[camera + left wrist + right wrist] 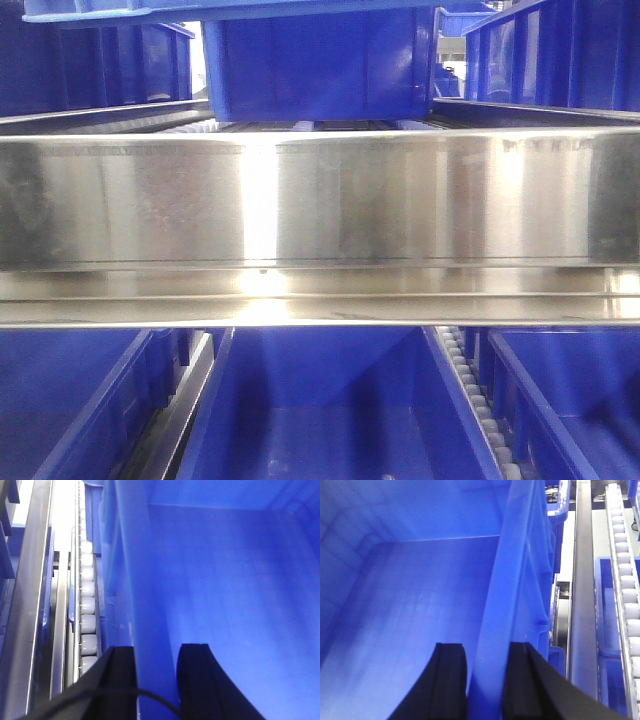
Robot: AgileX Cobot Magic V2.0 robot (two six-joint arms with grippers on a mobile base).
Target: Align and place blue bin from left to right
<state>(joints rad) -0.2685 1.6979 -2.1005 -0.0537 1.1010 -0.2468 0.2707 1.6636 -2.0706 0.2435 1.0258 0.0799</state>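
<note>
Transport of the blue bin (pixel 320 60) seems the step in hand: the left gripper (pixel 156 652) pinches its left side wall, the right gripper (pixel 484 647) pinches its right wall, and the bin is in the middle lane of the upper level, behind the steel beam (pixel 320 200). Next, both arms probably must travel together to keep it square to the roller track (pixel 87 620). It stands open side up, its long axis seemingly running front to back along the lanes.

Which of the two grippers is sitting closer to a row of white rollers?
Left. The left gripper clamps a bin wall with rollers right beside it. The right gripper also clamps a bin wall, but a metal rail lies between it and the rollers there.
</note>
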